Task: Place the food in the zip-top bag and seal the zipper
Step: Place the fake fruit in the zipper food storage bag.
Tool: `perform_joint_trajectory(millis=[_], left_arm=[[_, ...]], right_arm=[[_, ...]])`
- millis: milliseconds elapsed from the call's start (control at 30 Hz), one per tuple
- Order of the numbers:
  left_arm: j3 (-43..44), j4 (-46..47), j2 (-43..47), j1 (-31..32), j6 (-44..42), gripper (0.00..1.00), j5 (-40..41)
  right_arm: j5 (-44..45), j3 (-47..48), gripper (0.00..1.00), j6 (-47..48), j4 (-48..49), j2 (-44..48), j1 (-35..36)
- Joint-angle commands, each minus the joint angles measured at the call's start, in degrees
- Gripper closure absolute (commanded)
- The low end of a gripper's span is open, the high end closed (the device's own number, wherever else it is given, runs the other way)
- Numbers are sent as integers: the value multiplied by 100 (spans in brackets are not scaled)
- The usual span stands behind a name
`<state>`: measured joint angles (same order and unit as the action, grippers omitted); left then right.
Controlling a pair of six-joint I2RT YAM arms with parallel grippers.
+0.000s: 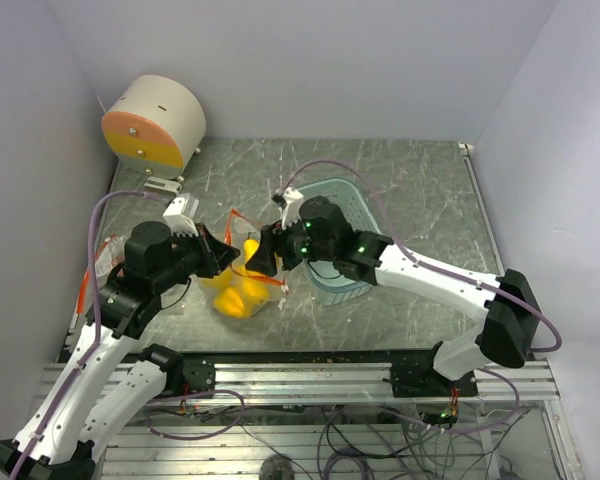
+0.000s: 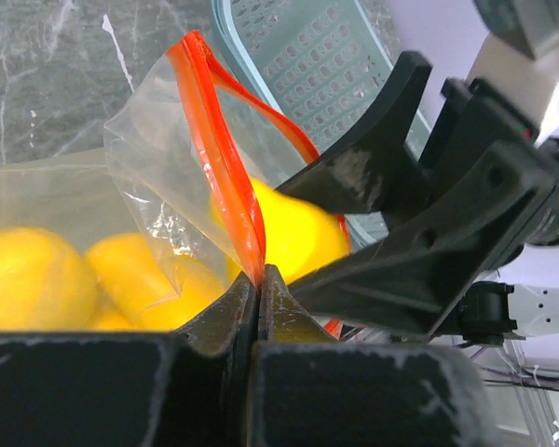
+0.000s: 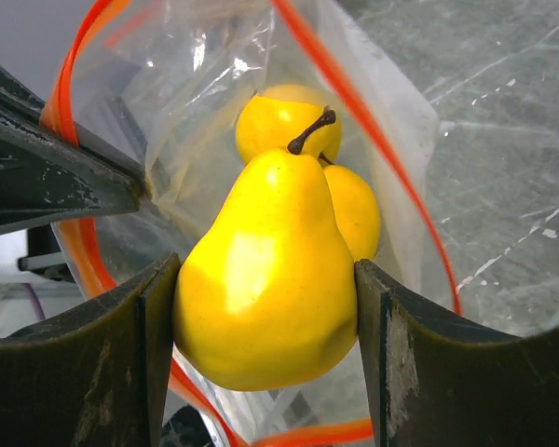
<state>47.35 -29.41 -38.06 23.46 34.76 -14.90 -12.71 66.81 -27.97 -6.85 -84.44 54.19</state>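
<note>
yellow glossy pear with a brown stem (image 3: 265,279): clasped across its fat belly by the right claw (image 3: 268,268), stem pointed inward, body at the bag's mouth and not yet inside.
clear plastic zip-top bag (image 2: 158,177): lay on the grey marbled table (image 1: 430,200), its mouth turned toward the right arm; at least two round yellow fruits (image 3: 275,116) sat deep in it.
red-orange zipper strip (image 2: 214,149): its upper lip was pinched tight in the clenched left claw (image 2: 258,279), which lifted it so the mouth gaped.
light-blue perforated plastic basket (image 2: 317,56): stood just behind the right arm (no part of the load).
step in hand: likely feeding the pear through the mouth.
doing it well: the pear probably had to travel well past the strip, low and centred between both lips, before being let go; the left pinch should have stayed high and steady.
risk: a fingertip might have snagged the thin film, or an early drop might have left the pear across the zipper.
</note>
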Motion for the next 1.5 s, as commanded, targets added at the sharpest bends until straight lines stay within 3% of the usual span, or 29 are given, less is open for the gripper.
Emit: perform_joint_trajectory(millis=[0,67,100,300,400,567,767,1100,1267,1467], left_arm=[[72,288,-130,18,90,93,-266],[64,336,-174,18,77,93,-290],[66,327,-186,18,60,93,-279],[389,13,-281,18,-254,93,-285],[650,-336,-373,18,-517,93,-335],[712,-132,-527,18,-611,93,-1034],[592,236,-729,18,-630,93,-1650],[811,170,-1047,18,-1043,93,-1739],[821,357,-1213,18,-1014,93,-1873],[894,430,-1278,18,-990,93,-2031]], right_arm=[[963,424,32,256,-553,-214,479],[1252,460,5,344,-688,-111,544],[1331,449,1,386,-721,-25,549],[1594,491,0,851,-1202,543,554],[1098,443,0,1305,-1319,934,551],[-321,379,9,1782,-1338,1118,560],[-1256,246,14,2054,-1143,1167,583],[-1738,97,24,2493,-1697,876,633],[-1485,-60,24,2497,-1684,780,671],[-1099,-105,47,2441,-1563,608,685]])
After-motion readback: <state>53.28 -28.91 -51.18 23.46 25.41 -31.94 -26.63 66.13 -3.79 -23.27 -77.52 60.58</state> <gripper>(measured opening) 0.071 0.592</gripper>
